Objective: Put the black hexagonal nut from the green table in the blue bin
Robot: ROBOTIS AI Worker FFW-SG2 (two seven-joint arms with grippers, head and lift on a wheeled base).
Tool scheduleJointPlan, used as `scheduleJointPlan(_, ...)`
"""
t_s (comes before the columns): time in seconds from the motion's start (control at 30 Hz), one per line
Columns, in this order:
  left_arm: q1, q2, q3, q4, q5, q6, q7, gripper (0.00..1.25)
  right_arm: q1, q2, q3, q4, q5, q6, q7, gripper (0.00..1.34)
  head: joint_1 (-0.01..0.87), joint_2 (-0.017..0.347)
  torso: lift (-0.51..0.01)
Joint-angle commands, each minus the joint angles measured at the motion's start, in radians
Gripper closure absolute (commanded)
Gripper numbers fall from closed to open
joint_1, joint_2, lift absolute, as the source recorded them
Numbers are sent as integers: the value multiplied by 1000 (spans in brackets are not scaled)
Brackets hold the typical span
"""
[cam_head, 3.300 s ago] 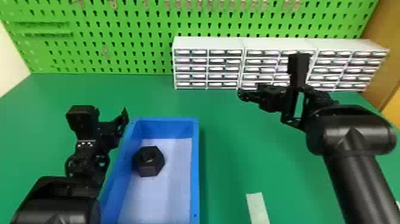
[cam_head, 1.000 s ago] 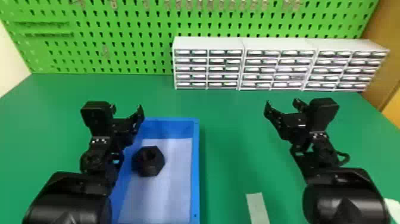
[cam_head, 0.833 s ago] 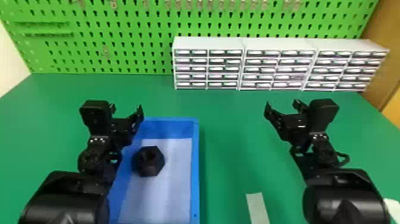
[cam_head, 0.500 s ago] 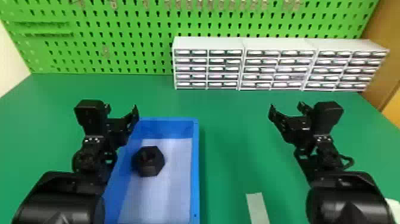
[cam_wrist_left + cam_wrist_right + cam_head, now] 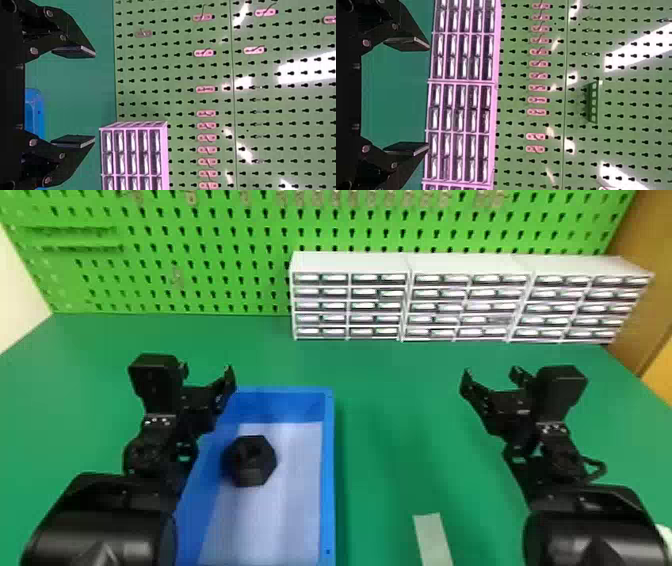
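The black hexagonal nut point(image 5: 250, 460) lies inside the blue bin point(image 5: 328, 470), near its left wall and toward the far end. My left gripper point(image 5: 207, 371) is over the bin's far left corner, beyond the nut; in the left wrist view the left gripper point(image 5: 94, 97) is open with nothing between its fingers, and the bin's blue rim point(image 5: 35, 95) shows behind it. Well to the right of the bin, my right gripper point(image 5: 492, 375) is above the green table point(image 5: 390, 430). Seen in the right wrist view, the right gripper point(image 5: 429, 97) is open and holds nothing.
White drawer cabinets point(image 5: 410, 297) stand along the table's back edge, in front of a green pegboard point(image 5: 200, 250). A pale strip point(image 5: 433, 540) lies on the table right of the bin. Part of a white object point(image 5: 664, 535) shows at the right edge.
Since the oldest frame the right arm has drawn back toward the near side and turned its gripper forward. The left gripper shifted right, then slightly back left. The nut has not moved.
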Motion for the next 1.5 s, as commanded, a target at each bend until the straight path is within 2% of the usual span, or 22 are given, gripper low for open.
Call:
scheduleJointPlan(0.0, -6, 0, 0, 0, 0, 8, -7, 486, 2, -1, -3, -12, 3, 18, 0, 391, 686, 51, -96)
scheduleJointPlan(0.93, -28, 0, 12, 1, 6, 10, -10, 486, 7, 2, -3, -40, 20, 61, 0, 391, 686, 51, -96)
scheduleJointPlan(1.47, -39, 0, 14, 1, 8, 10, -10, 486, -19, -9, 2, -40, 20, 64, 0, 391, 686, 51, -96)
